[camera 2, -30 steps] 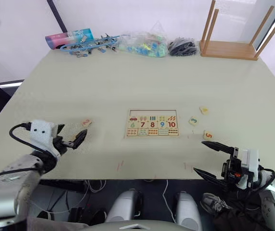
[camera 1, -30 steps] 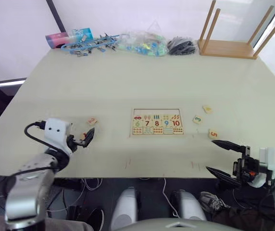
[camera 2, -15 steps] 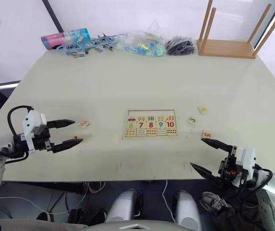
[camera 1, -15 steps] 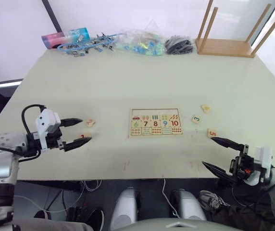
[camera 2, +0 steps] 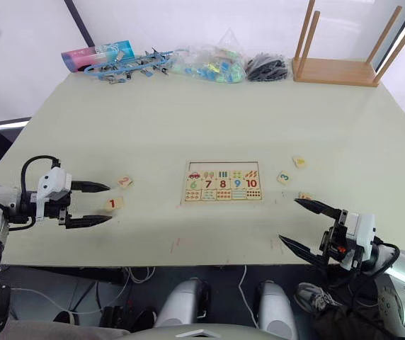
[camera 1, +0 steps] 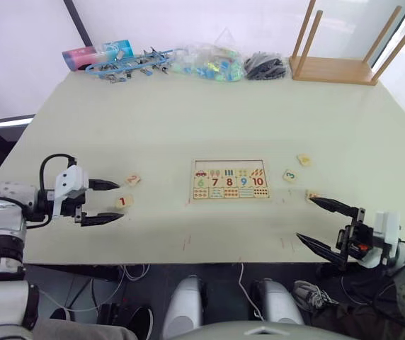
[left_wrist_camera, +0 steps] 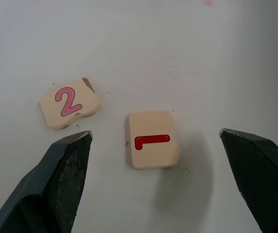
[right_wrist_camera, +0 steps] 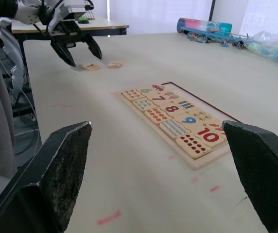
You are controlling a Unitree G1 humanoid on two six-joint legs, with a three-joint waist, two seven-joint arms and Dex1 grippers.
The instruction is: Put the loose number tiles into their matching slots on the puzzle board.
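Tile 1 (left_wrist_camera: 152, 139): flat on surface (camera 1: 188, 120), between the spread fingers of left tool (camera 1: 107, 201), untouched.
Tile 2 (left_wrist_camera: 69, 102): just beside tile 1.
Puzzle board (camera 1: 231, 178): mid-surface.
Right tool (camera 1: 318, 224): wide apart, empty, near tile 5 (camera 1: 311, 193).

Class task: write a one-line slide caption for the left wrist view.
Open left claw hovers over the table, the red 1 tile lying between its fingers and the pink 2 tile beside it.

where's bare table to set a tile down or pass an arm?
Free: the wide band between the puzzle board and the back-edge clutter; also between tile 1 and the board. Crowded: tiles 3 and 5 beside the board's right, near the right gripper.
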